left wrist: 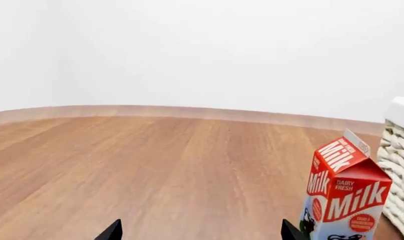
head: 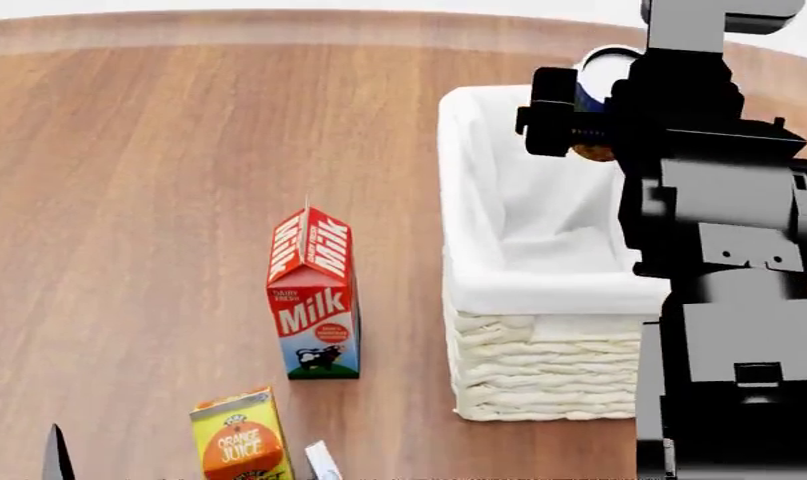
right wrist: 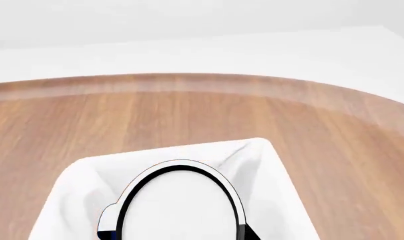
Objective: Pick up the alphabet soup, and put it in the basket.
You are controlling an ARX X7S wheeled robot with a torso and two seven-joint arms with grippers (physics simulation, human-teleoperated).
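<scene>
Head view shows the basket (head: 543,290) with the right gripper (head: 603,105) above its far end, pinching the alphabet soup (head: 598,80) over the white lining. Beside the basket stands the milk carton (head: 312,295). Nearest, the left gripper (left wrist: 198,232) has its tips spread apart, holding nothing.

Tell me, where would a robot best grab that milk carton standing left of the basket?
Around the flat side walls of the milk carton, below its sloped red gable, coming down from above or in from the open floor on its left. It stands upright, its sides are straight and parallel, and the basket crowds its right side. The left hand, open nearby, looks best placed.
</scene>
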